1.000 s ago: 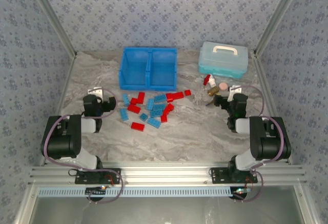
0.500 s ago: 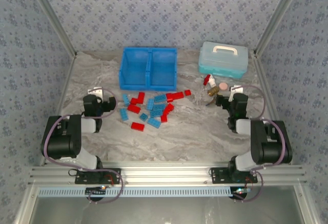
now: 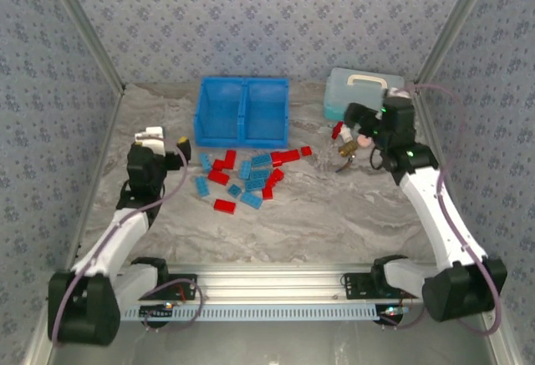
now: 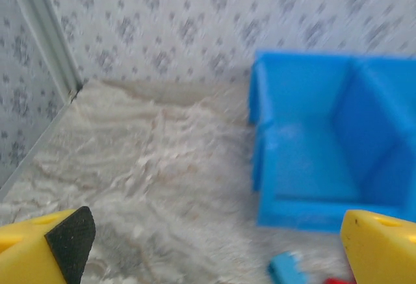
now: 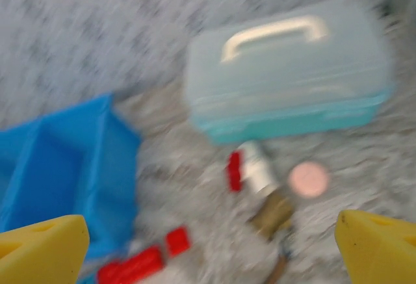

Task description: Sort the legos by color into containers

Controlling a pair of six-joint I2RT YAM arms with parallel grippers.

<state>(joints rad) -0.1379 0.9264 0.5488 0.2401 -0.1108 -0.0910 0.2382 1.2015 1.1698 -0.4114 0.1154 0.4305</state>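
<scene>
Right arm [image 3: 426,185] rose over bottles [image 3: 346,149] near the legos [image 3: 247,169].

Red and light-blue legos [image 3: 247,176] lie scattered before the empty blue containers [image 3: 242,112]

Roughly ten red legos [image 3: 224,206], about ten light blue ones [image 3: 201,185]; one bright blue bin [image 3: 242,137], two compartments [image 3: 219,110]; one pale lidded case [image 5: 286,82]; one pink disc [image 5: 308,179].

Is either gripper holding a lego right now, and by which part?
Nothing. The left gripper and the right gripper are both open and empty.
</scene>
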